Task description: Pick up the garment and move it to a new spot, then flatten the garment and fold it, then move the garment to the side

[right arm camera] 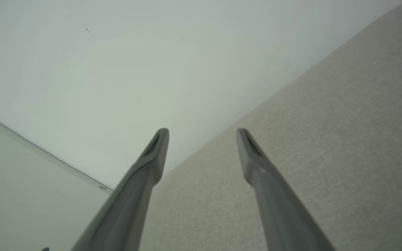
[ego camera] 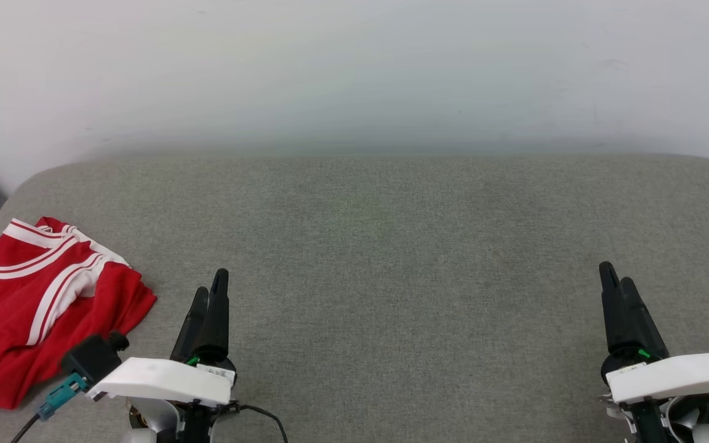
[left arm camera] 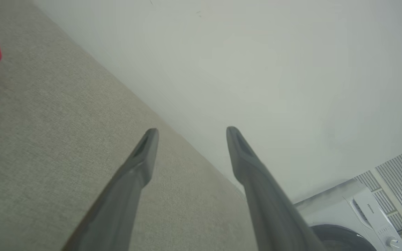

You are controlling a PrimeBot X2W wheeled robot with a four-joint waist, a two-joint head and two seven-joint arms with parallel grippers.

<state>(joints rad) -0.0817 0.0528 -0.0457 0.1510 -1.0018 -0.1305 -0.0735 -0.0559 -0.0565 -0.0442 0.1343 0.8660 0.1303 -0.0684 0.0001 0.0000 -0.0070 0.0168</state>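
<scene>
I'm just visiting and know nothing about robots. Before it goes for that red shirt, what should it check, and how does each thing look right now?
1. Left gripper open and empty: ok.
2. Right gripper open and empty: ok.
3. Garment in sight, beside the left gripper: ok.
4. Garment flat: not ok, it lies crumpled.
5. Garment gripped: not ok, no fingers touch it.
6. Garment wholly on the grey surface: cannot tell, it reaches the head view's left border.

The left gripper [ego camera: 212, 282] is seen at lower left, the right gripper [ego camera: 615, 274] at lower right; both are pointed forward and held well above the table; each pair of jaws is spread wide and empty.
</scene>
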